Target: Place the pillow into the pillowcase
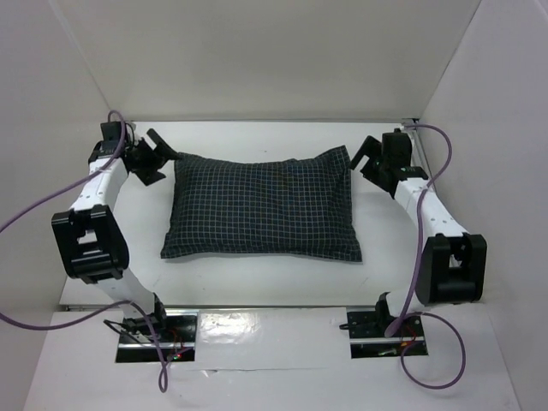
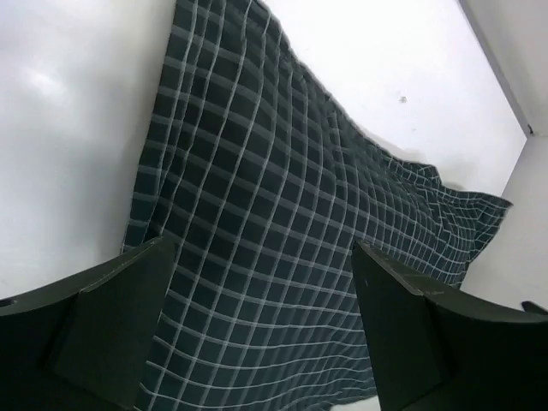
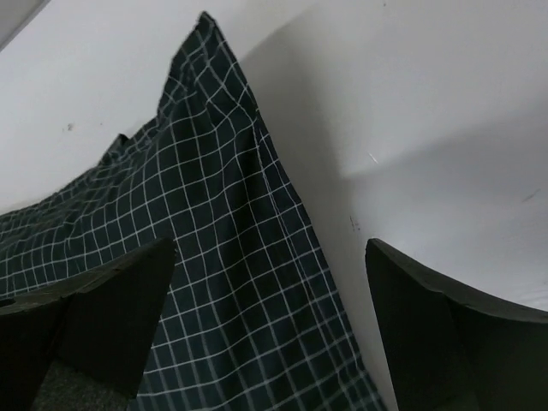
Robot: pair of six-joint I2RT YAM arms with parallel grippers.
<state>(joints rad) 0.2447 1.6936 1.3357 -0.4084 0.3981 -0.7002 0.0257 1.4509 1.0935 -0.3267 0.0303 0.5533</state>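
Note:
The pillowcase (image 1: 261, 208), dark navy-green with a thin white grid, lies plump and flat in the middle of the white table. No cream pillow shows; it is hidden from every view. My left gripper (image 1: 163, 157) is open at the pillowcase's far left corner, holding nothing. In the left wrist view the checked fabric (image 2: 282, 257) fills the gap between the spread fingers (image 2: 111, 325). My right gripper (image 1: 363, 157) is open at the far right corner, empty. In the right wrist view the pillowcase (image 3: 214, 282) lies under the open fingers (image 3: 445, 325).
White walls enclose the table on the left, back and right. Purple cables (image 1: 30, 214) loop beside each arm. The arm bases (image 1: 158, 334) sit on metal plates at the near edge.

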